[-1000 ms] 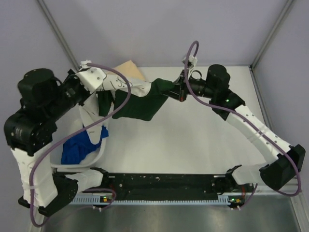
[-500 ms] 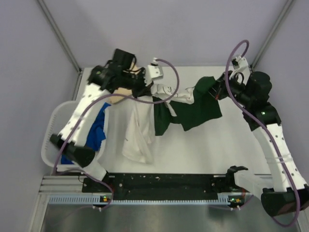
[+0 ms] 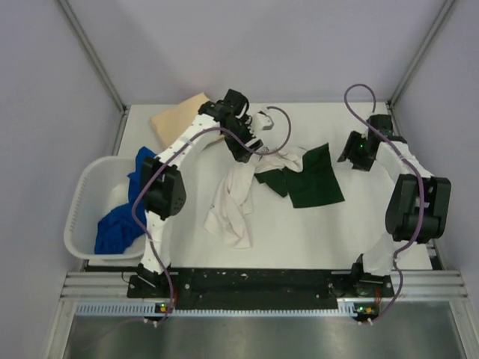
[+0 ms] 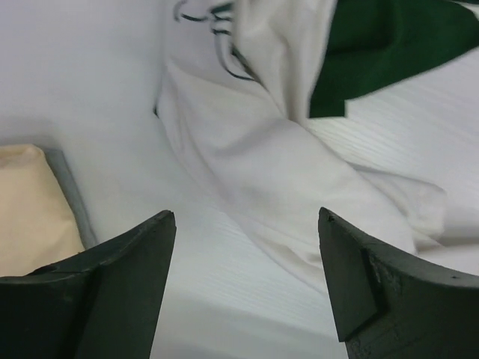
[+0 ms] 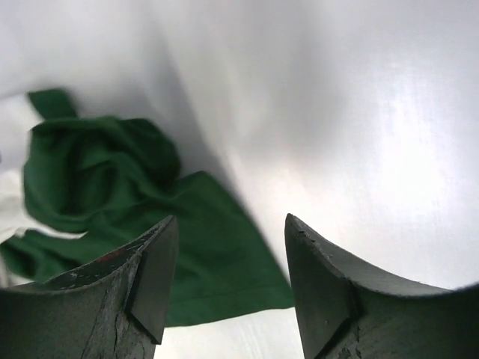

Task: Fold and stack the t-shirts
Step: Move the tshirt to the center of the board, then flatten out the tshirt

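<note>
The white cloth t-shirt with dark green sleeves and black print [image 3: 233,198] is lying crumpled at frame centre. The left gripper [image 4: 245,215] is hovering over it, jaws apart, empty. The right gripper [image 5: 230,218], jaws also apart, is hovering at its right. The plain tan cloth shirt [image 3: 178,118] is lying upper left.

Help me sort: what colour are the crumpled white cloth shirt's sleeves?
Dark green sleeves, best seen in the top external view.
</note>
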Tool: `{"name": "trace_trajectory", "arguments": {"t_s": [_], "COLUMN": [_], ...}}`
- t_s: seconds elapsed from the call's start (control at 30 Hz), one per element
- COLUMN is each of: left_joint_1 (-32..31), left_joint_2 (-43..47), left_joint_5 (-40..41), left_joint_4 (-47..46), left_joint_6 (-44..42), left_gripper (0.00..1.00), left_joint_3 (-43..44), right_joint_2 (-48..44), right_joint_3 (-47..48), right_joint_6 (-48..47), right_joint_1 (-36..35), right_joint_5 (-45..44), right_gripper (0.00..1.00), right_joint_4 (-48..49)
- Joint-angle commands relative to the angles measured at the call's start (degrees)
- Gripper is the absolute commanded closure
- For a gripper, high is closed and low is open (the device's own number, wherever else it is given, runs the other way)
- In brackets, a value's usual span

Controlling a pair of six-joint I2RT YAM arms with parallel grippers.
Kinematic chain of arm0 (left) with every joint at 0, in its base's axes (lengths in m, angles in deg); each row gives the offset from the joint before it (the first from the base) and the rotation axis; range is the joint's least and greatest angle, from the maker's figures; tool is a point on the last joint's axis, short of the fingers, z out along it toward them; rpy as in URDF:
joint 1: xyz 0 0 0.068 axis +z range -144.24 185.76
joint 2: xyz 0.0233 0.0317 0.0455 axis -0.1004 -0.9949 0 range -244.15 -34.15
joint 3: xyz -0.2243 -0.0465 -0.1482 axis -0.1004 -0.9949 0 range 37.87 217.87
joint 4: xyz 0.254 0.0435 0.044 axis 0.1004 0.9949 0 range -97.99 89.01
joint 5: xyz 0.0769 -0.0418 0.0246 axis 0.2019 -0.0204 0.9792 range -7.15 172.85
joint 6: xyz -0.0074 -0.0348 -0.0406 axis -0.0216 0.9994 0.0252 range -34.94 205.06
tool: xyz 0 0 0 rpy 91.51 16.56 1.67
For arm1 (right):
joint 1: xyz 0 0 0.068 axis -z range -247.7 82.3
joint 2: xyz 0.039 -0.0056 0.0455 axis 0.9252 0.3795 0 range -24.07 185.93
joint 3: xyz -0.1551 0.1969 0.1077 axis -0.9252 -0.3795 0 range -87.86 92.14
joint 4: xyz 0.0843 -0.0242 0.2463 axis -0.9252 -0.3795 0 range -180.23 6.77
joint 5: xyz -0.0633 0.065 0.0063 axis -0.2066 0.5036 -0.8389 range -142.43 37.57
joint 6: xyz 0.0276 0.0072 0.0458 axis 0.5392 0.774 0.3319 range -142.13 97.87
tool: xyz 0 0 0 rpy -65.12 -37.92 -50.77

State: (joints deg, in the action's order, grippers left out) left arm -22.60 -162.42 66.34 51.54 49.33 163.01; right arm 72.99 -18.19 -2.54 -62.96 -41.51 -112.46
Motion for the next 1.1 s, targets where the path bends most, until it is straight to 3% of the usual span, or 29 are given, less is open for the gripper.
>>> {"name": "trace_trajectory", "arguments": {"t_s": [0.0,0.17,0.23,0.27,0.47,0.57,0.63,0.67,0.7,0.83,0.97,1.07], "left_joint_1": [-4.32,-14.51,-18.64,-20.4,-25.87,-25.87,-25.87,-25.87,-25.87,-25.87,-25.69,-25.34], "left_joint_2": [20.66,29.3,30.44,30.62,26.94,26.32,25.88,25.35,24.91,22.37,22.79,24.64], "left_joint_5": [-5.26,-8.0,-8.36,-7.75,-1.16,2.53,3.24,3.68,3.77,6.84,9.21,10.97], "left_joint_4": [-2.75,1.37,1.3,-0.27,-5.38,-10.47,-14.07,-15.04,-15.92,-17.17,-16.81,-16.37], "left_joint_6": [0.84,-4.08,-6.28,-6.46,-4.27,-2.43,-1.28,-0.75,-0.49,-0.31,-0.66,-1.19], "left_gripper": [0.21,0.22,0.15,0.01,0.01,0.01,0.03,0.05,0.07,0.32,0.42,0.63], "left_joint_3": [-16.64,-34.33,-40.21,-43.37,-49.64,-51.4,-52.36,-52.63,-53.15,-55.18,-57.81,-59.57], "right_joint_2": [-3.45,-5.56,-5.21,-4.78,0.58,1.65,1.12,0.86,0.33,-4.93,-15.29,-23.12], "right_joint_3": [-0.66,-6.64,-9.28,-10.42,-15.17,-16.67,-16.85,-16.5,-16.32,-15.44,-12.81,-8.51], "right_joint_6": [-2.54,-2.81,-2.81,-2.63,-2.46,-2.63,-2.54,-2.63,-2.46,-1.84,-1.14,0.09], "right_joint_1": [0.89,-1.47,-2.79,-3.49,-9.47,-9.57,-9.57,-9.57,-9.48,-9.48,-8.43,-6.5], "right_joint_5": [-10.47,-7.74,-9.15,-9.86,-14.7,-11.63,-11.27,-11.18,-11.18,-8.02,-8.02,-7.84], "right_gripper": [0.41,0.4,0.39,0.39,0.37,0.53,0.76,0.91,1.0,1.0,1.0,1.0], "right_joint_4": [-2.41,-1.88,-1.44,-1.09,-0.39,0.84,1.28,1.2,1.2,0.93,-1.0,-2.58]}}
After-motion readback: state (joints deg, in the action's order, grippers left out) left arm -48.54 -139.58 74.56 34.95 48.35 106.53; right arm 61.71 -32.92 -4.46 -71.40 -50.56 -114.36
